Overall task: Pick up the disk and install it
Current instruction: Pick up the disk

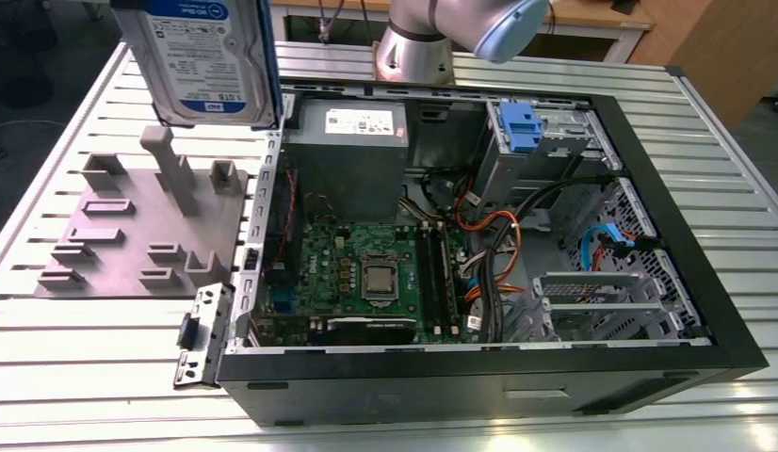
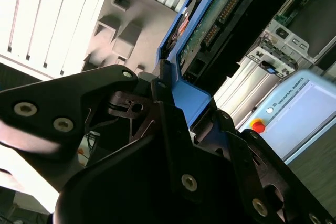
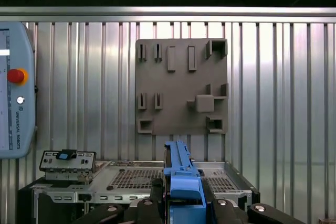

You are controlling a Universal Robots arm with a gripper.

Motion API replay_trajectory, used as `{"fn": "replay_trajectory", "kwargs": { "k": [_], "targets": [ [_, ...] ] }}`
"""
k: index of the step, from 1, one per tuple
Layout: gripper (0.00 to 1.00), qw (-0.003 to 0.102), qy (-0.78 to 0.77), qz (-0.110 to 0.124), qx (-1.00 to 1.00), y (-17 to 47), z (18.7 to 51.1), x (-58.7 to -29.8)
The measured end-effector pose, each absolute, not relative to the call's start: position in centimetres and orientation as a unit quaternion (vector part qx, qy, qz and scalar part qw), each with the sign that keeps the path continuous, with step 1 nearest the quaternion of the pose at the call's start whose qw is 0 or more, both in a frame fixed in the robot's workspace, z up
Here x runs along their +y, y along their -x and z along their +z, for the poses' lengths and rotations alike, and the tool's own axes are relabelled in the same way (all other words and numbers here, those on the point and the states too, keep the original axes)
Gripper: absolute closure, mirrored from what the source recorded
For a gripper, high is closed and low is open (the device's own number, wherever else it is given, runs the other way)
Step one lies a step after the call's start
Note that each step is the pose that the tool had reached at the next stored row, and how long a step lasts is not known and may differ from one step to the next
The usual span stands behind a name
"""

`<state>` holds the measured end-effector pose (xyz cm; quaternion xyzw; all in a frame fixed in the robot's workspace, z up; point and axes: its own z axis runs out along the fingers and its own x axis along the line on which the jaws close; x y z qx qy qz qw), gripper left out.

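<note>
The disk [image 1: 201,56], a silver-grey drive with a white-and-blue label in a blue bracket, hangs upright in the air at the exterior view's upper left, above the grey fixture plate [image 1: 137,226]. In the second wrist view my gripper [image 2: 181,98] is shut on the bracket's edge, with black fingers [image 2: 131,108] on either side and the disk's green circuit side [image 2: 220,14] showing beyond. In the first wrist view the blue bracket [image 3: 181,177] stands edge-on between the fingers of the gripper [image 3: 184,205].
The open computer case [image 1: 690,235] lies on the slatted table to the exterior view's right of the plate, with a motherboard [image 1: 364,273], cables and a drive bay with a blue tab [image 1: 521,127]. The arm's base [image 1: 421,42] stands behind it. A teach pendant [image 3: 13,87] lies on the table.
</note>
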<state>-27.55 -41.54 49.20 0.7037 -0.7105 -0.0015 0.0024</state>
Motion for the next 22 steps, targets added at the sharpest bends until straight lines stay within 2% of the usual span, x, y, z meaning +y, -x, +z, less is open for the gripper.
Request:
{"fn": "replay_trajectory", "kwargs": {
  "k": [22],
  "targets": [
    [0.64, 0.002, -0.704, -0.002, -0.710, 25.9, 49.1, -41.5]
  ]
}}
